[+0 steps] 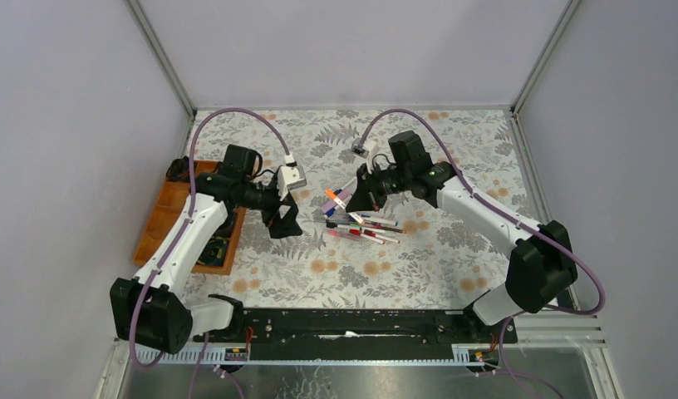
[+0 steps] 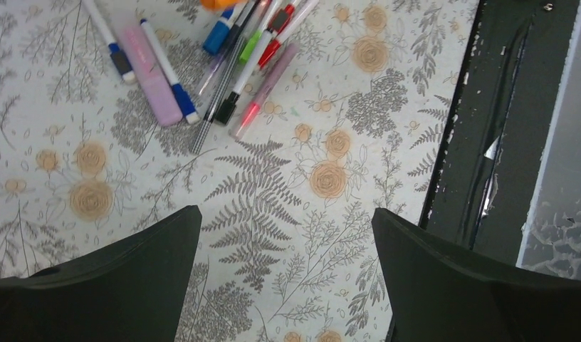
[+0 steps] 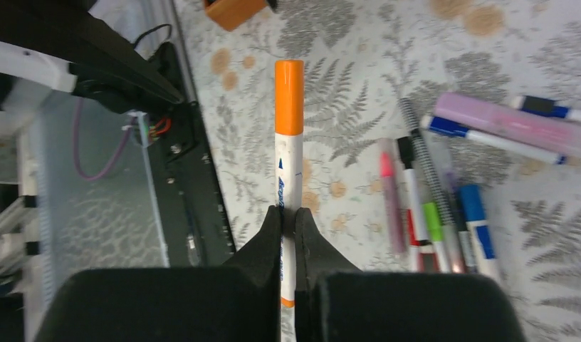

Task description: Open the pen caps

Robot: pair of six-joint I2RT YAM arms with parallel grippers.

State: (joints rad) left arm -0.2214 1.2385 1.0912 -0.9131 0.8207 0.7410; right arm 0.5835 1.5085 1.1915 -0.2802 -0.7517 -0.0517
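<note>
My right gripper [image 3: 288,217] is shut on a white pen [image 3: 288,174] with an orange cap [image 3: 289,97] still on its far end, and holds it above the cloth. It also shows in the top view [image 1: 338,198]. Several other capped pens [image 2: 234,68] and a thick pink highlighter [image 2: 151,75] lie in a heap on the floral cloth; they also show in the right wrist view [image 3: 444,214]. My left gripper [image 2: 286,235] is open and empty, hovering over bare cloth just left of the heap [image 1: 362,226].
A wooden tray [image 1: 165,218] lies at the table's left under the left arm. The black base rail [image 2: 487,128] runs along the near edge. A corner of the tray shows at the top of the right wrist view.
</note>
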